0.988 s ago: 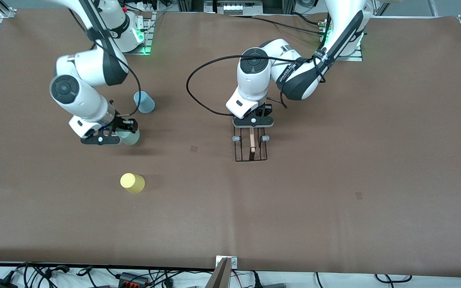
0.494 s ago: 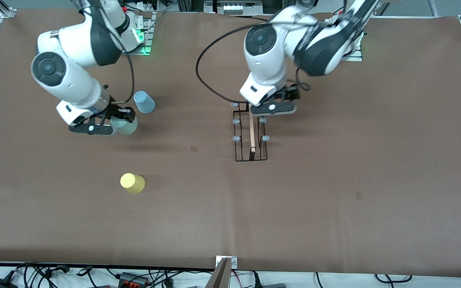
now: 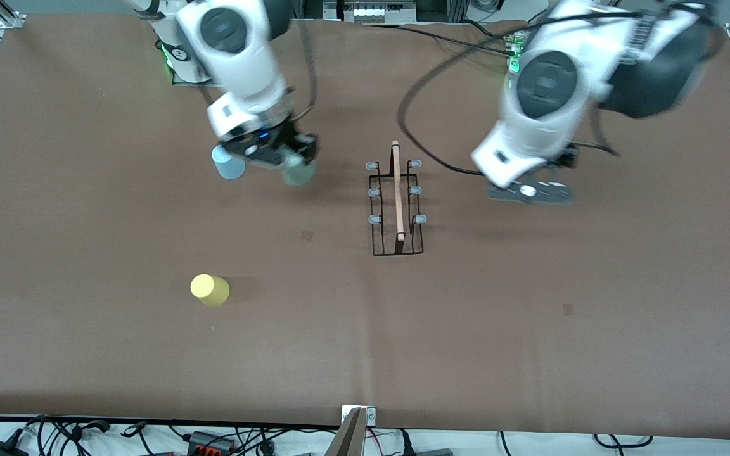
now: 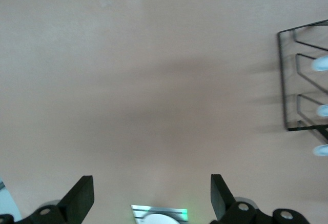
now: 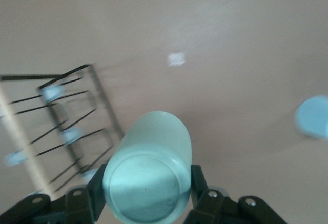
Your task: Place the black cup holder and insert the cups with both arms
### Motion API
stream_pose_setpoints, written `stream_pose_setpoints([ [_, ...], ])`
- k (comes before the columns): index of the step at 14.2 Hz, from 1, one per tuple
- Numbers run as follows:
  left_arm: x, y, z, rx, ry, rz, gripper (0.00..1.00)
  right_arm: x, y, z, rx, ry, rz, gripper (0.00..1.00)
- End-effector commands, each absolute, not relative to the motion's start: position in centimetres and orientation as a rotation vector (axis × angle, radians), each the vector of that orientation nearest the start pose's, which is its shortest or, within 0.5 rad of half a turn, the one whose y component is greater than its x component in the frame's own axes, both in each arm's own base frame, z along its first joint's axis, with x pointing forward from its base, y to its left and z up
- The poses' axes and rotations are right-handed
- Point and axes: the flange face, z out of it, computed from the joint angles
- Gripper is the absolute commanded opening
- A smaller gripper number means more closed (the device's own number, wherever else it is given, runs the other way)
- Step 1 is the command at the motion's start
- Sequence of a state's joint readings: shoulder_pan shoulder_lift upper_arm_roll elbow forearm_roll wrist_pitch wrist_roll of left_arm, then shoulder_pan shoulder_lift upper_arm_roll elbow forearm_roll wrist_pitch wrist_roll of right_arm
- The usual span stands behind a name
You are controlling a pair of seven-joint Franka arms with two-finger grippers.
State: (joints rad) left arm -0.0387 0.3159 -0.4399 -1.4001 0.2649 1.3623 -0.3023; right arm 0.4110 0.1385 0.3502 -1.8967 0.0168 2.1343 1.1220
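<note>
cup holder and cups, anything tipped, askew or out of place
Nothing stands out. The black cup holder stands upright on the table, all pegs bare. The yellow cup and blue cup sit mouth-down. The right hand holds the mint cup in the air; the left hand is open, holding nothing.

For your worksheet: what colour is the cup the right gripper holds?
Pale mint green cup; the right wrist view shows it best.

A high front camera looks down the bench (image 3: 530,354) toward both bases; both wrist cameras face downward, sharing the black cup holder (image 3: 397,209) (image 4: 300,80) (image 5: 66,126).
</note>
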Motion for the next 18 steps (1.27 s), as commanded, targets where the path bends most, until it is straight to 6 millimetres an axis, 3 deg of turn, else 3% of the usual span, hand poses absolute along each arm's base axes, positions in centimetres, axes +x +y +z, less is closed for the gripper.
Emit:
stream_pose_setpoints([
  [1, 58.6, -14.9, 54.1, -2.895, 0.289, 0.380, 1.00, 43.0, 48.2, 43.8, -2.886, 0.677, -0.013, 0.03],
  [3, 59.4, -10.0, 54.6, -2.969, 0.239, 0.412, 1.00, 41.8, 50.7, 42.1, -2.908, 0.701, -0.076, 0.03],
  [6, 60.5, -3.2, 56.6, -3.119, 0.142, 0.361, 1.00, 40.8, 52.1, 39.0, -2.942, 0.680, -0.087, 0.03],
  [8, 61.6, -0.1, 56.6, -3.165, 0.066, 0.246, 1.00, 40.4, 52.3, 38.4, -2.953, 0.671, -0.079, 0.03],
  [10, 61.6, 0.8, 56.6, -3.175, 0.076, 0.207, 1.00, 40.2, 52.7, 37.9, -2.954, 0.666, -0.070, 0.04],
  [12, 60.1, -0.1, 56.1, -3.150, 0.176, 0.174, 1.00, 40.3, 53.0, 36.6, -2.946, 0.665, -0.054, 0.26],
  [14, 58.6, 0.5, 55.6, -3.155, 0.195, 0.097, 1.00, 39.9, 53.7, 35.2, -2.944, 0.648, -0.042, 0.44],
  [15, 58.0, 1.1, 55.4, -3.170, 0.172, 0.062, 1.00, 39.9, 53.7, 34.8, -2.949, 0.645, -0.036, 0.79],
  [16, 57.2, 1.3, 55.8, -3.184, 0.152, -0.008, 1.00, 40.0, 53.7, 34.9, -2.948, 0.645, -0.037, 1.00],
  [18, 55.6, 0.5, 56.3, -3.171, 0.168, -0.084, 1.00, 40.9, 53.2, 36.0, -2.935, 0.648, -0.052, 1.00],
])
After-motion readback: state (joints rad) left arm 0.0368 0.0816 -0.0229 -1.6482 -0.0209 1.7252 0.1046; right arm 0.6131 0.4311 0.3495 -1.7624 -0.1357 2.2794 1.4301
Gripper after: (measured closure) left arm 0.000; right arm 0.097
